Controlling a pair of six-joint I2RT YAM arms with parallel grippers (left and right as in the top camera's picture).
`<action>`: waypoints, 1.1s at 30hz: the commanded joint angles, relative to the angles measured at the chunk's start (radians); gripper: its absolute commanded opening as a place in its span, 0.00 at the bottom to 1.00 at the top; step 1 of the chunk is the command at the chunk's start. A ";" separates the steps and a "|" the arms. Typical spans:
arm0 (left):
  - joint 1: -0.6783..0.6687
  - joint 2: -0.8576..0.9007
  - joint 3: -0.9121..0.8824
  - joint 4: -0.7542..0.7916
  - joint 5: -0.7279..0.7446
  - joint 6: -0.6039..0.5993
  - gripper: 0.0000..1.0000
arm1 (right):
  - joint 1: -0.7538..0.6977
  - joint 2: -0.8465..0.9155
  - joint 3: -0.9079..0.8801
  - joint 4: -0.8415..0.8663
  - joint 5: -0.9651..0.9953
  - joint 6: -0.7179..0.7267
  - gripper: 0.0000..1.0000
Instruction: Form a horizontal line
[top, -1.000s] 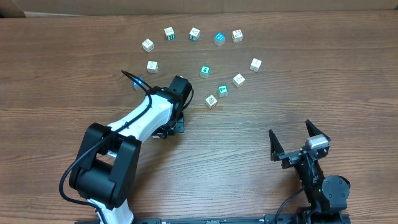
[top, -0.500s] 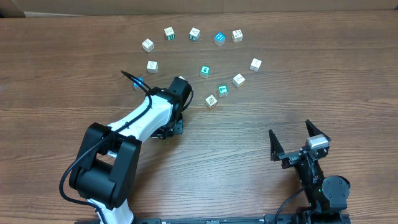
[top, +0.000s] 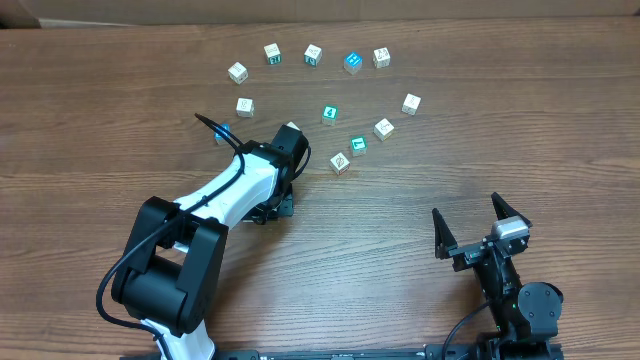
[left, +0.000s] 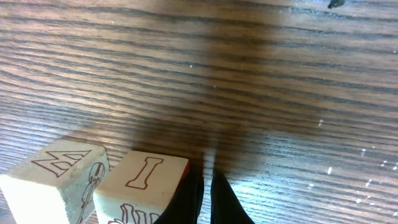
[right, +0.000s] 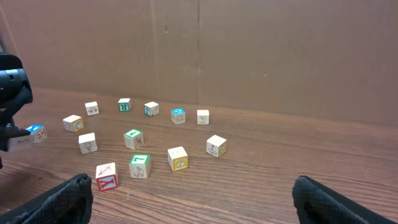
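Left pincer (left: 207, 179) pressed together, right pincer (top: 466, 207) spread apart — fifteen cubes (top: 411, 103) scattered on table (top: 100, 100).

The overhead view looks straight down at the desk (top: 500, 120). The right wrist view looks low across the same cubes (top: 384, 127). The left wrist view sits close above the wood.

Cubes (right: 178, 158): fifteen. Robot arms (top: 235, 185): two.

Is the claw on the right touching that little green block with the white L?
Apart. The overhead view shows a wide stretch of table between the open right gripper and the green L cube.
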 joint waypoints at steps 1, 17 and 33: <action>0.006 0.018 -0.011 0.002 -0.027 0.003 0.04 | -0.002 -0.012 -0.010 0.005 0.009 0.003 1.00; 0.006 0.018 -0.012 -0.018 -0.072 0.007 0.04 | -0.002 -0.012 -0.010 0.005 0.009 0.003 1.00; 0.006 0.018 -0.015 -0.025 -0.082 0.008 0.04 | -0.002 -0.012 -0.010 0.005 0.009 0.003 1.00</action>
